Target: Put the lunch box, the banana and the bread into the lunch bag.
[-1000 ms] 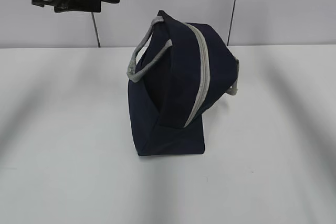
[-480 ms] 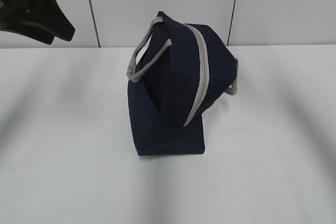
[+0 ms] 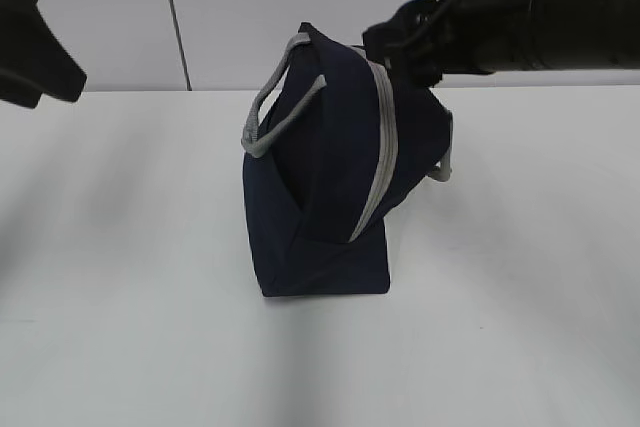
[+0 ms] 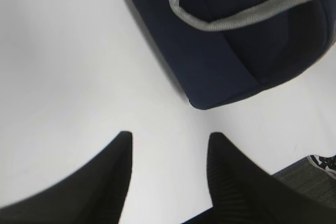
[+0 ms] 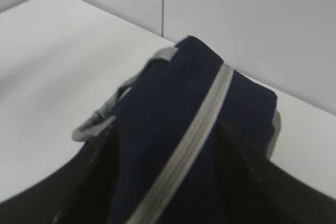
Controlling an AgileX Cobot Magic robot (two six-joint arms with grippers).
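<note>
In the exterior view the bag (image 3: pixel 325 172) is standing upright near the middle of the table (image 3: pixel 130 277), its grey zipper (image 3: pixel 383 147) running closed over the top and one handle (image 3: pixel 275 97) looping out to the left, so nothing can go in until that zipper is opened. The right gripper (image 3: pixel 405 44) is reaching in from the right and hanging at the bag's top far end, probably to find the zipper pull (no pull is visible here). The left gripper (image 3: pixel 35 42) is showing only as a dark shape at the left edge, well apart from the bag. In the left wrist view its fingers (image 4: pixel 113 182) are spread with bare table between them, holding nothing, and the bag is lying ahead of them. In the right wrist view the right fingers (image 5: pixel 241 177) are parted either side of the bag's top, straddling the zipper line; whether they are touching the fabric I cannot tell. Box, banana and bread are not appearing in any view.
</note>
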